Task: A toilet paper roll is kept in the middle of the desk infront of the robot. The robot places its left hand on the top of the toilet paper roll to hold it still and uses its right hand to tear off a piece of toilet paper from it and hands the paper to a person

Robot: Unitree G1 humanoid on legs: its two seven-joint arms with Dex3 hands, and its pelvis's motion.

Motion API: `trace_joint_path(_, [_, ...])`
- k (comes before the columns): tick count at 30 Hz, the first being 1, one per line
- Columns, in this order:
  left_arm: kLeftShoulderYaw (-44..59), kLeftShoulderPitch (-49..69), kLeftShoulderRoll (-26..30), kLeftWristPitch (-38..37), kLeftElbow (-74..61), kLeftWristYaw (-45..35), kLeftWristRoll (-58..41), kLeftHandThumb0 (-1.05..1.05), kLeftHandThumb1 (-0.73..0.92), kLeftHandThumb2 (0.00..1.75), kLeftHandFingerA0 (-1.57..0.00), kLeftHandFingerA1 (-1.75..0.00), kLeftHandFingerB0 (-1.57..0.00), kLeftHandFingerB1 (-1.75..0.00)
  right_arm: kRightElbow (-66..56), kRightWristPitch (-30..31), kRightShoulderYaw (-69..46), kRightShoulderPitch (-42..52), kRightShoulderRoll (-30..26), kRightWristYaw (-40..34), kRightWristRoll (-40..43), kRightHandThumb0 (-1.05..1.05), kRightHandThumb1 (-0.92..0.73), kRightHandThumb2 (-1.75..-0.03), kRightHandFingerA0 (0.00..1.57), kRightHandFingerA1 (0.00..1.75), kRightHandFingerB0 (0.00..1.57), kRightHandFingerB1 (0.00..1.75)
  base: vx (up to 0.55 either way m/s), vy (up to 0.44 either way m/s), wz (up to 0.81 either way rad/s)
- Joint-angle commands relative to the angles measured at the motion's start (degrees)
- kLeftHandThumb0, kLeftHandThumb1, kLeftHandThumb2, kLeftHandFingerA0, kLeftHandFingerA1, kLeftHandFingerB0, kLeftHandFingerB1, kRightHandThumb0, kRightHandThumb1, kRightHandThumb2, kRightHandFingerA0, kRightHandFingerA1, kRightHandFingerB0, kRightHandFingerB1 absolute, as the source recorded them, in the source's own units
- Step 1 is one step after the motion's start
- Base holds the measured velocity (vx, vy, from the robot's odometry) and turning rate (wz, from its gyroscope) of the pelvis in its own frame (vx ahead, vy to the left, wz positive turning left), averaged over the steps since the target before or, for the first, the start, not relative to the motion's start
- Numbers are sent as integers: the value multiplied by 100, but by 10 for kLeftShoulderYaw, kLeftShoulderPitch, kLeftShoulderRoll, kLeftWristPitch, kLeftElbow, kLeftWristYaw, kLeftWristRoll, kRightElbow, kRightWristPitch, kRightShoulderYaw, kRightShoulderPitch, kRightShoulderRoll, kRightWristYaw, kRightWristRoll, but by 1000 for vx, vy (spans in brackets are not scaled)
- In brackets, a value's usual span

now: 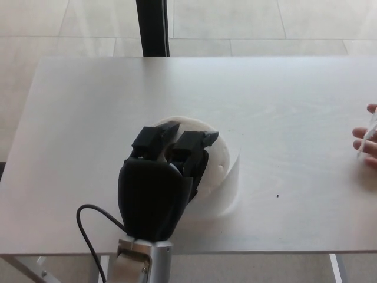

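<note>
1. On my far left a black cable [88, 227] loops out beside the wrist of the left hand, hanging above the desk [88, 118] close to its near edge.
2. My left hand [160, 186] comes up from the bottom of the view, its silver wrist at the desk's near edge and its black back turned toward me. It lies palm down on top of the toilet paper roll, fingers [154, 137] stretched forward and side by side across the roll's top. I read it as pressing flat on the roll, not wrapped around it and not curled into a fist.
3. The toilet paper roll [221, 162] stands on its end directly under that hand. Its white top shows as a curved rim beyond the fingertips and as a wider patch to the right of the palm. Its side wall shows to the right of the hand.
4. Well beyond the fingertips, past the far edge of the desk, a dark upright post [152, 28] stands on the pale tiled floor [265, 23].
5. Right of the hand the desk is a plain grey surface, with one small dark speck [278, 195] well apart from the roll.
6. At the far right edge, well away from my left hand, a person's fingers [366, 137] reach into view above the desk, with something thin and pale against them that I cannot identify.
7. My right hand does not show, so I cannot tell its state.
</note>
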Motion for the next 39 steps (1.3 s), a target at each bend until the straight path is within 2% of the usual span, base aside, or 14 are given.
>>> trace_joint_path(1, [-3, 74, 32, 37, 50, -96, -13, -33, 64, 58, -65, -66, -59, -50, 119, -184, 43, 73, -117, 35, -38, -13, -47, -123, 89, 175, 77, 156, 0, 0, 0])
trace_joint_path(3, [-3, 77, 37, 36, 47, -101, -14, -34, 65, 58, -65, -66, -59, -49, 149, -217, 60, 99, -145, 41, -50, -24, -69, -83, 108, 172, 75, 147, 0, 0, 0])
trace_joint_path(5, [-1, 78, 37, 35, 47, -101, -17, -33, 64, 59, -66, -66, -59, -50, 172, -226, 69, 119, -161, 56, -45, -13, -57, -103, 86, 174, 75, 153, 0, 0, 0])
trace_joint_path(6, [-1, 78, 38, 35, 47, -101, -16, -33, 64, 58, -66, -65, -59, -49, 189, -238, 76, 124, -169, 49, -51, -13, -48, -105, 117, 136, 100, 125, 0, 0, 0])
trace_joint_path(8, [1, 76, 39, 35, 48, -100, -16, -33, 65, 58, -66, -65, -59, -49, 217, -265, 87, 126, -181, 48, -51, -5, -52, -100, 83, 170, 77, 153, 0, 0, 0])
trace_joint_path(10, [3, 75, 41, 26, 50, -95, -20, -32, 64, 59, -66, -66, -59, -50, 253, -301, 103, 136, -196, 34, -65, -11, -47, -107, 116, 136, 98, 125, 0, 0, 0])
trace_joint_path(11, [4, 73, 43, 23, 50, -94, -20, -32, 64, 59, -66, -68, -59, -51, 269, -309, 115, 143, -204, 28, -76, -11, -57, -105, 87, 168, 74, 151, 0, 0, 0])
trace_joint_path(18, [10, 76, 49, 19, 33, -102, -23, -31, 63, 62, -65, -69, -58, -53, 355, -330, 192, 158, -233, -46, -148, -22, -73, -73, 86, 164, 76, 142, 0, 0, 0])
trace_joint_path(22, [12, 83, 50, 17, 29, -105, -27, -30, 64, 60, -66, -65, -59, -52, 377, -300, 255, 150, -264, -66, -199, -15, -68, -79, 81, 149, 78, 127, 0, 0, 0])
trace_joint_path(23, [12, 83, 52, 16, 29, -103, -24, -30, 64, 60, -67, -64, -60, -52, 381, -286, 270, 145, -270, -68, -210, -18, -67, -77, 83, 141, 81, 112, 0, 0, 0])
trace_joint_path(24, [15, 80, 61, 12, 30, -107, -22, -34, 66, 62, -63, -65, -55, -52, 389, -270, 278, 140, -271, -41, -199, -16, -66, -59, 72, 100, 53, 46, 0, 0, 0])
trace_joint_path(25, [18, 74, 73, 17, 23, -128, -17, -36, 69, 62, -58, -63, -51, -50, 401, -266, 288, 133, -275, -29, -197, -20, -64, -59, 67, 79, 43, 40, 0, 0, 0])
trace_joint_path(29, [39, 30, 122, 37, -25, -228, -10, -43, 67, 59, -44, -58, -35, -43, 417, -245, 326, 114, -299, 7, -206, -35, -65, -60, 39, 45, 29, 31, 0, 0, 0])
trace_joint_path(39, [130, -166, 273, 26, -133, -433, -20, -51, 67, 59, -42, -60, -51, -46, 416, -215, 373, 107, -345, 51, -231, -61, -58, -86, 11, 45, 18, 42, 0, 0, 0])
